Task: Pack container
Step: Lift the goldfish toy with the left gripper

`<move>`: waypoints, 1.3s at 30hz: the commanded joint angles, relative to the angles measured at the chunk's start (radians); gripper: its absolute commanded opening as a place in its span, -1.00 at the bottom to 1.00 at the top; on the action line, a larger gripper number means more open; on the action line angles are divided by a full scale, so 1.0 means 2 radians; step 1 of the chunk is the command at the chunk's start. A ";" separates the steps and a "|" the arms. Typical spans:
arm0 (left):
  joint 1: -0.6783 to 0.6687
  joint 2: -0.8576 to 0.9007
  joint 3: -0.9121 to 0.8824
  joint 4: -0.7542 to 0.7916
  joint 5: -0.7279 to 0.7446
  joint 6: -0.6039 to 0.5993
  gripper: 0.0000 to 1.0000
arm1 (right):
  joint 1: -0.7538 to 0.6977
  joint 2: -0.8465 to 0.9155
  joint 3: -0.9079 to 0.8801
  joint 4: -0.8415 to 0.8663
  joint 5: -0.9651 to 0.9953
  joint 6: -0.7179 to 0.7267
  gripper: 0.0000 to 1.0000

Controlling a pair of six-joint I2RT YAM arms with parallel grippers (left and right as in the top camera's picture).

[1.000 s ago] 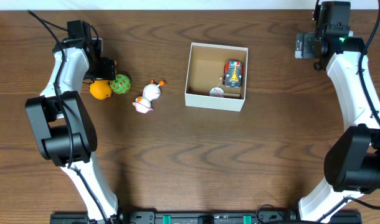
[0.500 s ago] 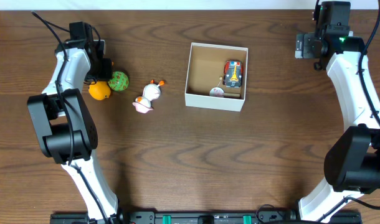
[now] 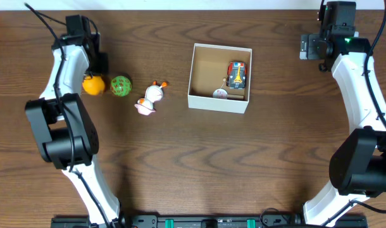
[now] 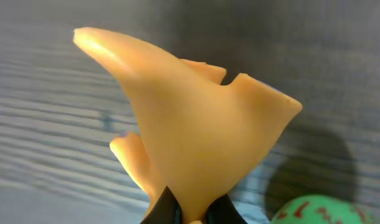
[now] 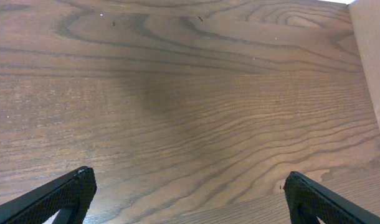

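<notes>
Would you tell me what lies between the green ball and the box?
Between the green ball and the box lies a white bird toy, touching neither; the overhead view shows it.

A toy car (image 3: 236, 74) sits in the right half of the container (image 3: 218, 103) on the table (image 3: 180, 158). To its left come a bird toy (image 3: 150, 99), a ball (image 3: 121, 85) and, farthest out, an orange toy (image 3: 93, 84).

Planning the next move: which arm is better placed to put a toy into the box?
Left. The left pincer grips the orange toy; the right pincer is open, empty, over the table beyond the box.
</notes>
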 commanded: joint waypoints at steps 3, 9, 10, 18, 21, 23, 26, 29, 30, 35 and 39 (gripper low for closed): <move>-0.006 -0.080 0.037 0.000 -0.018 -0.001 -0.88 | -0.001 0.000 0.006 0.000 0.002 0.006 0.98; -0.046 -0.134 0.048 0.011 0.035 -0.038 -0.88 | -0.001 0.000 0.006 0.000 0.001 0.006 0.99; -0.054 -0.143 0.048 0.018 0.045 -0.051 -0.88 | -0.001 0.000 0.006 0.000 0.001 0.006 0.98; -0.119 -0.174 0.048 0.048 0.113 -0.182 -0.88 | -0.001 0.000 0.006 0.000 0.001 0.006 0.99; -0.139 -0.171 0.048 0.048 0.134 -0.237 -0.88 | -0.001 0.000 0.006 0.000 0.001 0.006 0.99; -0.152 -0.170 0.048 0.049 0.134 -0.266 -0.88 | -0.001 0.000 0.006 0.000 0.002 0.006 0.98; -0.169 -0.169 0.048 0.060 0.134 -0.305 -0.88 | -0.001 0.000 0.006 0.000 0.002 0.006 0.98; -0.186 -0.167 0.048 0.075 0.134 -0.328 -0.88 | -0.001 0.000 0.006 0.000 0.002 0.006 0.98; -0.192 -0.166 0.048 0.079 0.134 -0.329 -0.88 | -0.001 0.000 0.006 0.000 0.001 0.006 0.98; -0.229 -0.146 0.048 0.098 0.134 -0.337 -0.88 | -0.001 0.000 0.006 0.000 0.001 0.006 0.99; -0.258 -0.114 0.048 0.120 0.146 -0.336 -0.88 | -0.001 0.000 0.006 0.000 0.001 0.006 0.98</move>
